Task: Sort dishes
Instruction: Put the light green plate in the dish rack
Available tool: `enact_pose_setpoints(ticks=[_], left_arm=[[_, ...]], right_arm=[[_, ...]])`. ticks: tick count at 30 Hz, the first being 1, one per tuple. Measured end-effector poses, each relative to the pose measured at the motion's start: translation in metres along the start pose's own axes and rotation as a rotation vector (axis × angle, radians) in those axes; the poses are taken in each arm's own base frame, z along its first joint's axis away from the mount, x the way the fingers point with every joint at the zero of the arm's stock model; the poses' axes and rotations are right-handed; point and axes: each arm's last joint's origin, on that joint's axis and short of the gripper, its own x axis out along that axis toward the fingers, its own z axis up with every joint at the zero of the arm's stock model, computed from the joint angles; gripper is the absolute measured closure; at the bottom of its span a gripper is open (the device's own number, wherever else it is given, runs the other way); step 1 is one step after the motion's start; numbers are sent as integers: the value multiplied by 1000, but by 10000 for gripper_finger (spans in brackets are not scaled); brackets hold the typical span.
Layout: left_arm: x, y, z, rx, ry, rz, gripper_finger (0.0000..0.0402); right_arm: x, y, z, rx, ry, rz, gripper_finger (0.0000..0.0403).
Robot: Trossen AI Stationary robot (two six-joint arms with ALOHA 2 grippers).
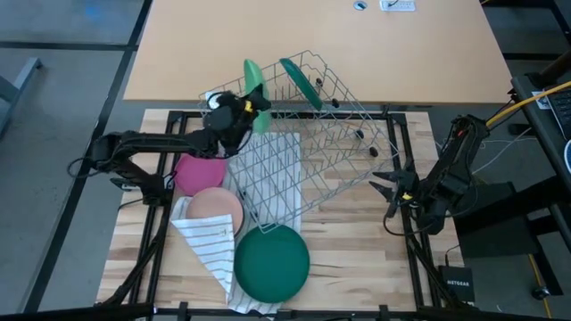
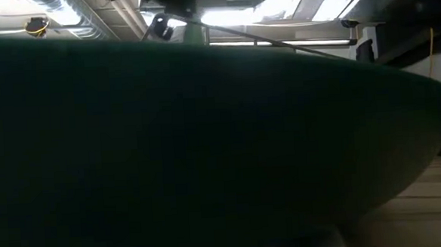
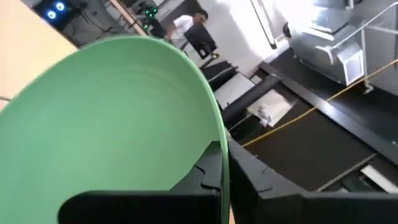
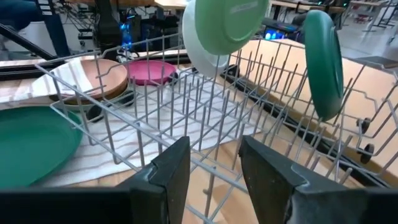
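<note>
A wire rack (image 1: 308, 143) sits tipped on the wooden table (image 1: 375, 259). A white cloth with stripes (image 1: 210, 241) lies partly under it. Far back in the room is a person (image 3: 186, 25).

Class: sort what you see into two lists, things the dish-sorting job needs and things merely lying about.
Job: light green plate in left gripper; dark green plate in rack; dark green dish; magenta dish; peach dish.
Lying about: striped cloth; cables.

A dark green plate (image 2: 207, 154) fills the low view, hiding the table.
</note>
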Motion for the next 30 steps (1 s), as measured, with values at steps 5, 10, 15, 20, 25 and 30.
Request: enact_pose_setpoints(ticks=[5, 10, 15, 20, 25, 30], left_arm=[[-13, 33, 6, -136, -47, -24, 401], [-15, 58, 7, -239, -112, -118, 401], [-14, 70, 6, -237, -107, -123, 401], [-14, 71, 6, -231, -107, -118, 401], [-15, 70, 4, -229, -97, -124, 401], [-17, 67, 5, -254, -80, -181, 401]], right_arm=[[0, 0, 0, -1, 5, 3, 258], [0, 0, 0, -1, 5, 3, 258], [0, 0, 0, -2, 5, 3, 258], [0, 0, 0, -3, 5, 2, 258], [0, -1, 0, -11, 6, 0, 258], [0, -3, -1, -38, 10, -6, 258]])
